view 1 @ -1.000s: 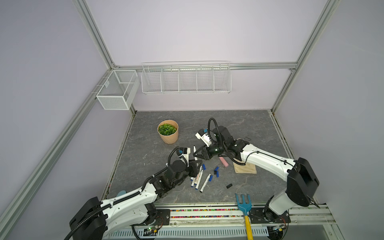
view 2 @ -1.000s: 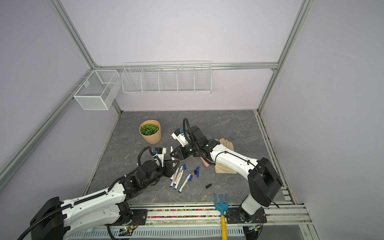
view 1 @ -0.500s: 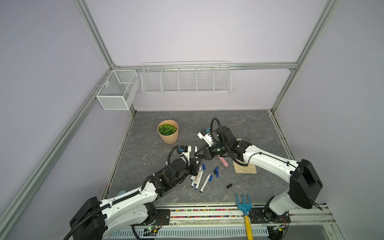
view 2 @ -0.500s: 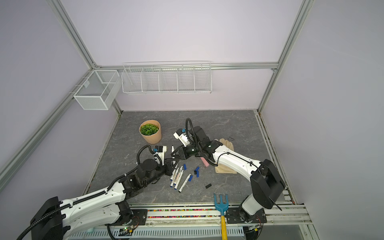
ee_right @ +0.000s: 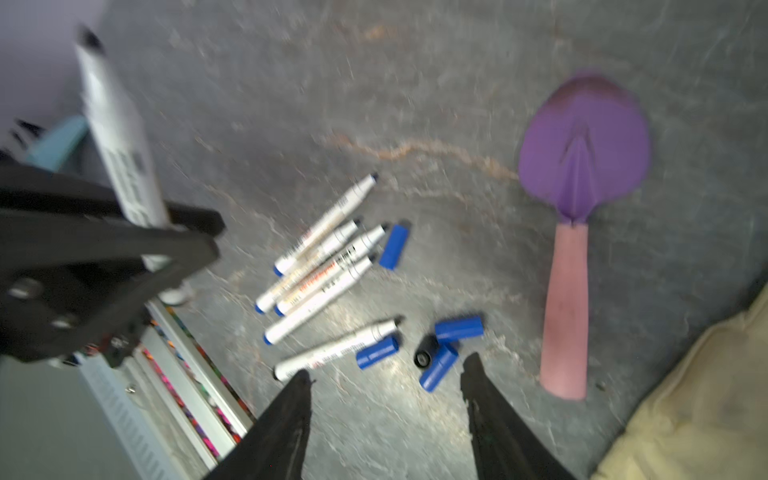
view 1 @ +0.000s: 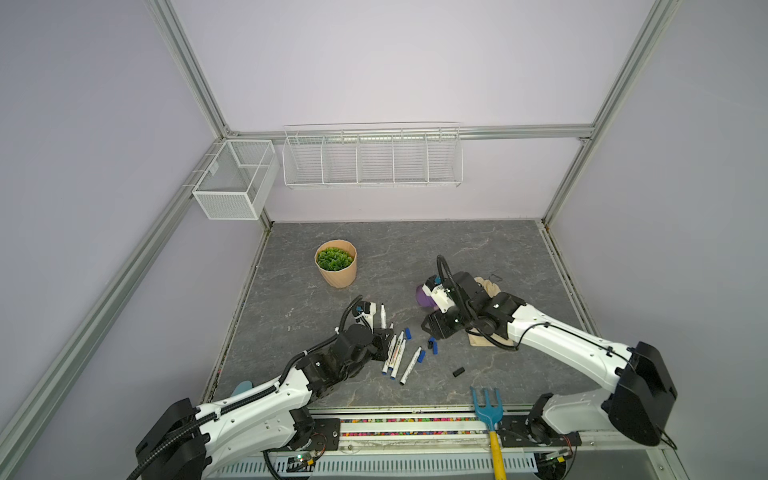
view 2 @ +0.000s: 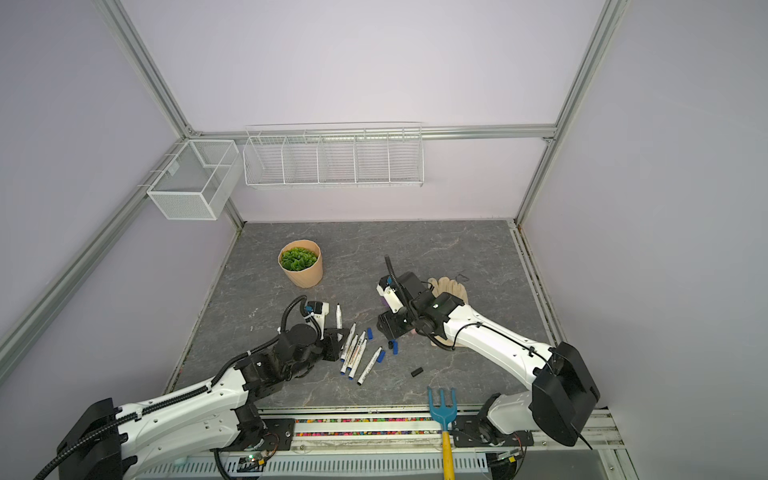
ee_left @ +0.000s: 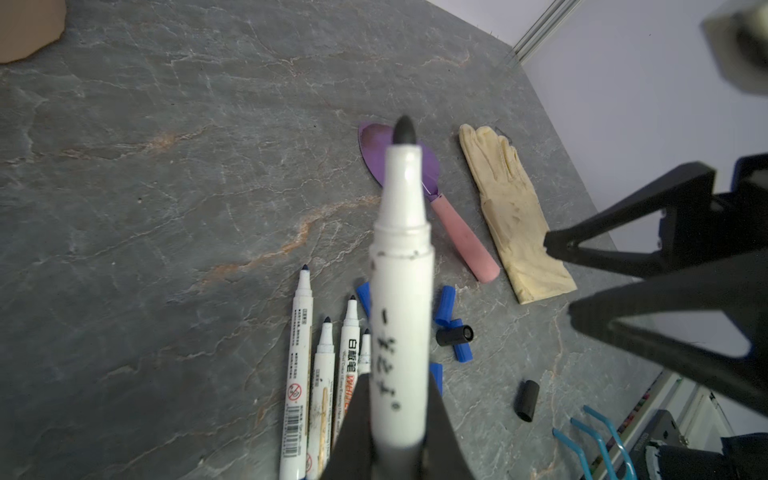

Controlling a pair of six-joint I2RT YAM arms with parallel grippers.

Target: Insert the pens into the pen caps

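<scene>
My left gripper (ee_left: 399, 386) is shut on a white pen (ee_left: 401, 291) with a bare black tip, held up off the table; in both top views the pen (view 1: 382, 316) (view 2: 338, 316) points to the back. Several more uncapped pens (ee_right: 320, 266) (view 1: 397, 351) lie side by side on the table. Blue pen caps (ee_right: 394, 246) (ee_right: 377, 352) (ee_right: 459, 328) and a black cap (ee_right: 424, 355) lie loose beside them. Another black cap (view 1: 458, 372) lies nearer the front. My right gripper (ee_right: 387, 365) (view 1: 434, 326) hovers open and empty well above the caps.
A purple trowel with a pink handle (ee_right: 577, 187) and a cream glove (ee_left: 515, 216) lie to the right of the caps. A potted plant (view 1: 336, 268) stands at the back left. A blue rake (view 1: 487, 409) lies at the front edge. Wire baskets (view 1: 372, 160) hang on the back wall.
The left gripper shut on the pen. The right gripper, which had been up against it, opened, let go and drew back to the right over the caps.
</scene>
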